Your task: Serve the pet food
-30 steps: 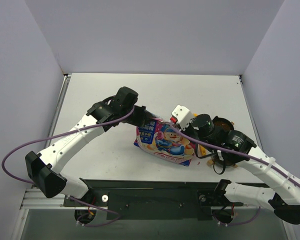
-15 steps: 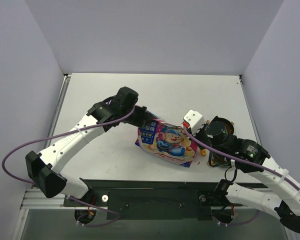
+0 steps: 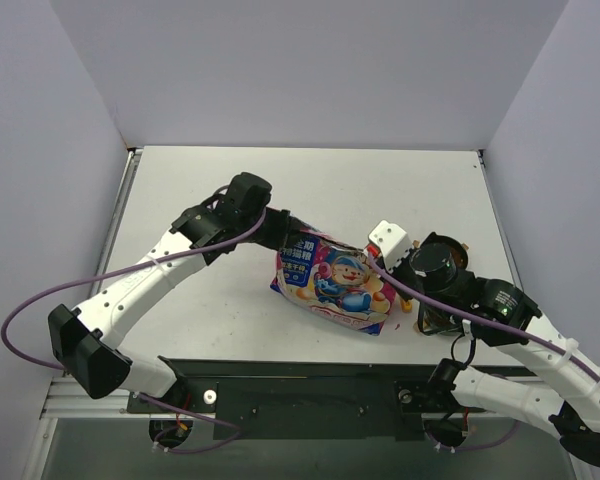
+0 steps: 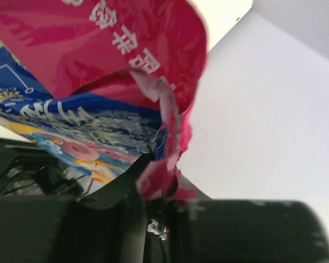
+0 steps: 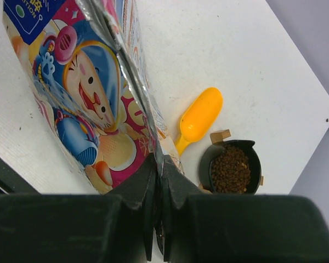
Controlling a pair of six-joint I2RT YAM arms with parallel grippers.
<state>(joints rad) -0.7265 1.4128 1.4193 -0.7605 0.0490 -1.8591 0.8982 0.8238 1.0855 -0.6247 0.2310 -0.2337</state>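
The pink-and-blue cartoon bag (image 3: 335, 282) stands on the table between both arms. My left gripper (image 3: 283, 235) is shut on its upper left edge; the left wrist view shows the crumpled pink edge (image 4: 164, 164) pinched in my left gripper (image 4: 162, 189). My right gripper (image 3: 382, 268) is shut on the bag's right edge, with the silver-lined rim clamped in my right gripper (image 5: 160, 164). Dark-brown pet food (image 5: 230, 169) fills a black bowl (image 5: 204, 173) to the right of the bag (image 5: 82, 93). In the top view my right arm hides the bowl.
A yellow scoop (image 5: 200, 116) lies on the white table between the bag and the bowl. White walls close the table at the back and sides. My right arm's cable runs across the bag's right side.
Over the last second my right gripper swung right and nearer with the bag's right edge. My left gripper kept its hold and barely shifted. The bag stayed in place.
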